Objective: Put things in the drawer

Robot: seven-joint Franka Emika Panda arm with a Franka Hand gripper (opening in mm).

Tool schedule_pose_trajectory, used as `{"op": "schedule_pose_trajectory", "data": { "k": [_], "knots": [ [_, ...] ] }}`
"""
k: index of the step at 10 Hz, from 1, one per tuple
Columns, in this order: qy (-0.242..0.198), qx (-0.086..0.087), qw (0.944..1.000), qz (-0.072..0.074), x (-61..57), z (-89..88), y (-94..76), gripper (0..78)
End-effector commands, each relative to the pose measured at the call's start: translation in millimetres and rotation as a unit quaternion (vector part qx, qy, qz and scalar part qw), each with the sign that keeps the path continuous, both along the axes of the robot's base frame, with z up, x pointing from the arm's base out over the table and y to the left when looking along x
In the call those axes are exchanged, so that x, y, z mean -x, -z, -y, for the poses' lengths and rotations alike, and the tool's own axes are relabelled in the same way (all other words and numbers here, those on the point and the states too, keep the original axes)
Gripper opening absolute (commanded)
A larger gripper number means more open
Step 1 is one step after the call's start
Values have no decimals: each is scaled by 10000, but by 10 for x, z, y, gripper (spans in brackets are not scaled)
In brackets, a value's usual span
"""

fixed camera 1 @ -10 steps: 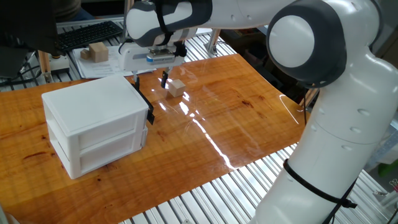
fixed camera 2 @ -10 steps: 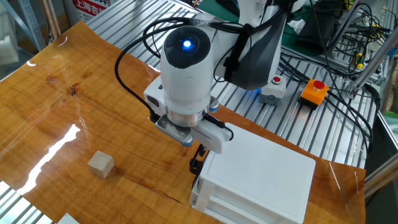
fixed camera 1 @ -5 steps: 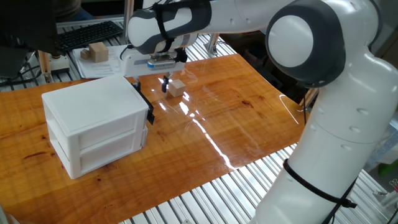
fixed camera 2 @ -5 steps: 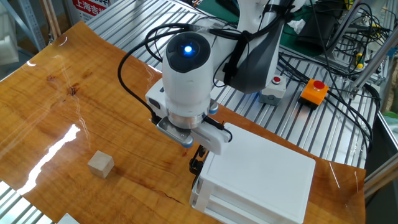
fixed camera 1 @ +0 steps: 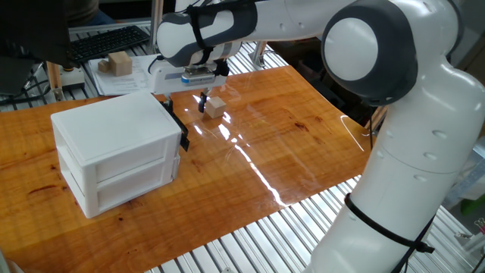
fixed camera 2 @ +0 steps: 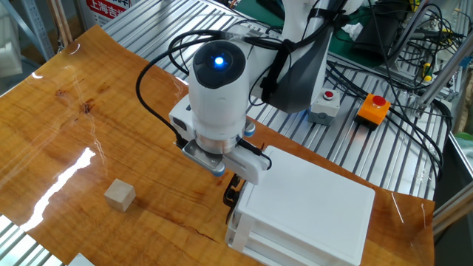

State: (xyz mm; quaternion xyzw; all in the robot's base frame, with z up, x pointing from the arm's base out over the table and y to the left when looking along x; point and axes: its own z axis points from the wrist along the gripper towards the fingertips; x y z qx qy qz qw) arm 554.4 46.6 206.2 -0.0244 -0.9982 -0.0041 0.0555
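Small pale beige block point(fixed camera 2: 119, 196) (cube-shaped), on table.

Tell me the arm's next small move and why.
Probably pull the black handle away from the cabinet. The drawer looks shut, the small block sits untouched on the table, and the gripper has one finger behind the handle, holding nothing visible.

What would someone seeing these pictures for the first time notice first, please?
The big white arm fills the right side, reaching across the glossy wooden table. Its gripper hangs just beside the black handle of the white cabinet, whose drawer is shut. A small beige block sits alone on the table, apart from both.
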Motion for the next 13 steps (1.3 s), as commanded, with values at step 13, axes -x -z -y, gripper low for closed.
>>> {"op": "schedule_pose_trajectory", "data": {
  "k": [13],
  "knots": [
    [-57, 90, 9999, 65, -34, 330, -23, 774]
  ]
}}
